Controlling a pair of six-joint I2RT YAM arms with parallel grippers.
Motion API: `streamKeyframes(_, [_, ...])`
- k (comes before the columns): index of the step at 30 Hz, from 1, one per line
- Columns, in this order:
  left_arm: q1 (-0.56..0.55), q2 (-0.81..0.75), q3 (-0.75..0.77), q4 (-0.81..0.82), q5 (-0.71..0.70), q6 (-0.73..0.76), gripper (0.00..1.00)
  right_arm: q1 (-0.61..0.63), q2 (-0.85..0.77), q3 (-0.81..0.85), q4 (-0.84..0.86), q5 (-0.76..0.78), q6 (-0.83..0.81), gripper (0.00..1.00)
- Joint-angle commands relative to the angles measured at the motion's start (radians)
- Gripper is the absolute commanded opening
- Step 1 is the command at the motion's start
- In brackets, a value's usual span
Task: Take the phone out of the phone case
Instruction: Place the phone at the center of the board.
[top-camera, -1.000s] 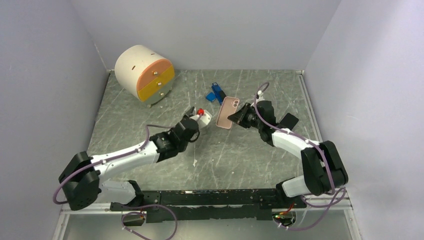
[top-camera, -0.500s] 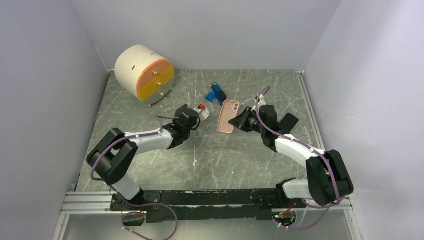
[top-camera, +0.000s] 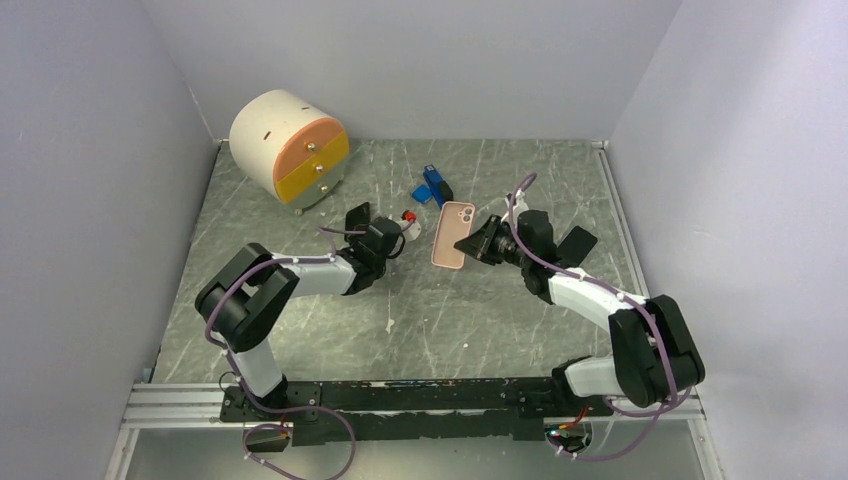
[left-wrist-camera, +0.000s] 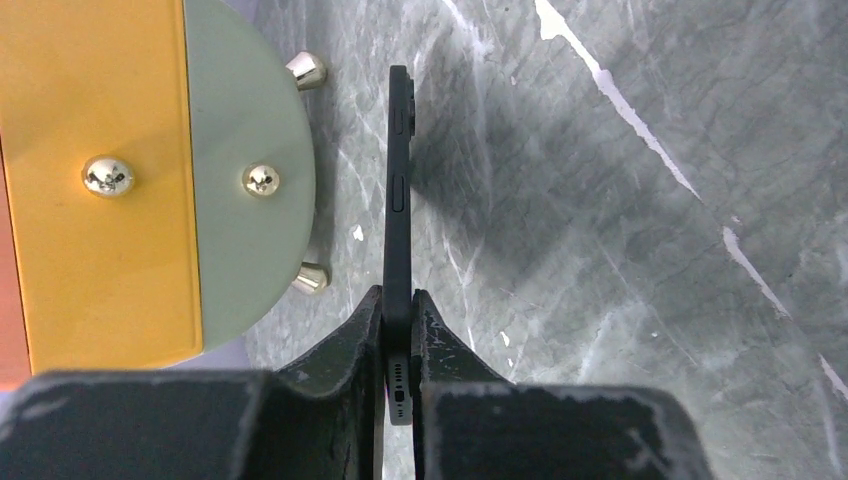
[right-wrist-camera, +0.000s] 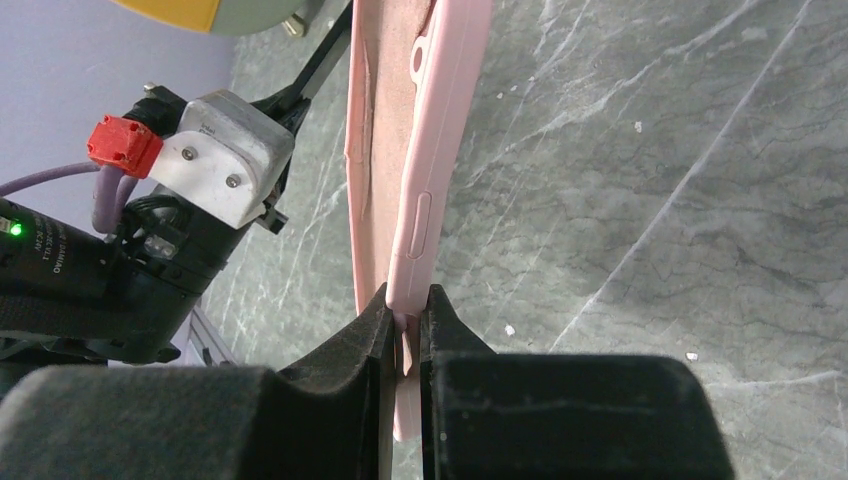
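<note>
My left pincer pinches the bare black phone edge-on, clear of its case. My right pincer clamps the empty pink case, just beside.

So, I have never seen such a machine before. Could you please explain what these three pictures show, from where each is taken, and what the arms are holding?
These are two robot arms bolted at the near edge of a grey table. The wide picture comes from a fixed camera above and behind them. The other two come from small cameras on the wrists, so each shows its own black fingers at the bottom.

The left gripper is shut on a dark phone, seen edge-on. The right gripper is shut on a pink phone case, held up off the table. So phone and case are already apart.

On the table stand a round little drawer chest with orange and yellow drawers, and a small blue object that I cannot identify.
</note>
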Motion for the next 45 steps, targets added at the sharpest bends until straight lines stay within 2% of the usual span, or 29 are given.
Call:
streamKeyframes(1, [0.002,0.016,0.018,0.004,-0.030,0.012,0.14,-0.007,0.001,-0.001,0.083,-0.024,-0.004,0.00])
streamKeyframes(7, [0.002,0.014,0.024,-0.060,-0.046,-0.030,0.20,-0.006,0.017,0.001,0.088,-0.028,-0.005,0.00])
streamKeyframes(16, [-0.008,0.043,0.020,-0.114,-0.089,-0.067,0.34,-0.007,0.065,-0.010,0.164,-0.104,0.042,0.00])
streamKeyframes(28, [-0.006,0.053,0.018,-0.150,-0.112,-0.122,0.55,-0.006,0.037,-0.016,0.110,-0.093,0.013,0.00])
streamKeyframes(33, [-0.018,0.025,0.037,-0.253,-0.078,-0.215,0.66,-0.005,0.021,-0.018,0.082,-0.082,0.004,0.00])
streamKeyframes(40, [-0.040,-0.040,0.058,-0.416,-0.060,-0.348,0.75,-0.006,0.000,-0.011,0.041,-0.062,-0.013,0.00])
streamKeyframes(41, [-0.044,-0.049,0.060,-0.432,-0.060,-0.361,0.79,-0.005,-0.002,-0.010,0.036,-0.061,-0.016,0.00])
streamKeyframes(45, [-0.056,-0.095,0.067,-0.485,-0.050,-0.420,0.81,-0.005,-0.014,-0.005,0.020,-0.054,-0.027,0.00])
